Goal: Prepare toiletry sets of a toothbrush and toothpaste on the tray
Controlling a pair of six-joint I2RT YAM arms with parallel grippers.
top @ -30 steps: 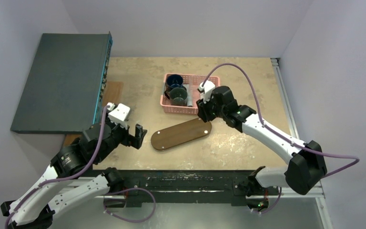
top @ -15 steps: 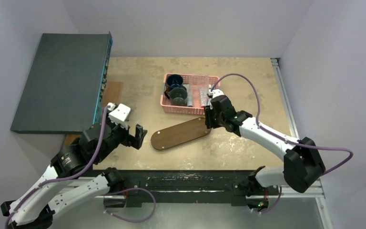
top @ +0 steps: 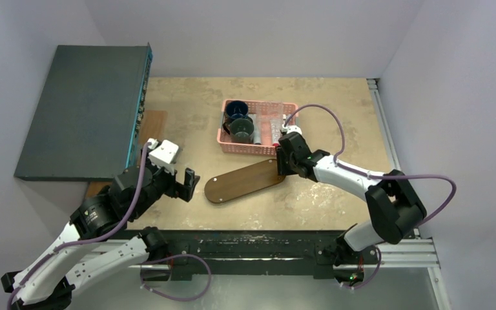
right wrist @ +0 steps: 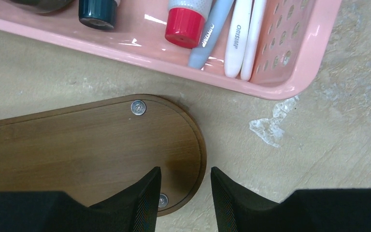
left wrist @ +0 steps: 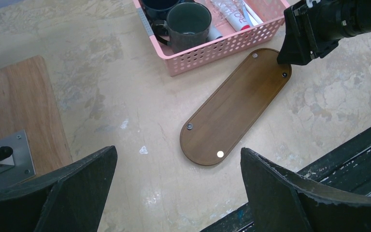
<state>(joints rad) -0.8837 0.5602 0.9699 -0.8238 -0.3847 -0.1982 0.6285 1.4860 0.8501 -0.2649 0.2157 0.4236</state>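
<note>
**A:** Where are we?

**B:** Our right end effector hangs over the right end of the tray. Its fingers are parted and nothing is between them. No set lies on the tray yet.

**A:** And the toiletries?

**B:** They are in the pink basket, just beyond that same end of the tray. We see a red-capped toothpaste tube, a pale blue toothbrush and white toothbrush handles. They lie side by side, with their long axes pointing away from the tray.

**A:** So our fingers would close across the handles?

**B:** We judge so, after a short reach over the basket's near wall. Our left end effector is wide open and empty, well off the tray's other end, so the right arm is nearer.
</note>
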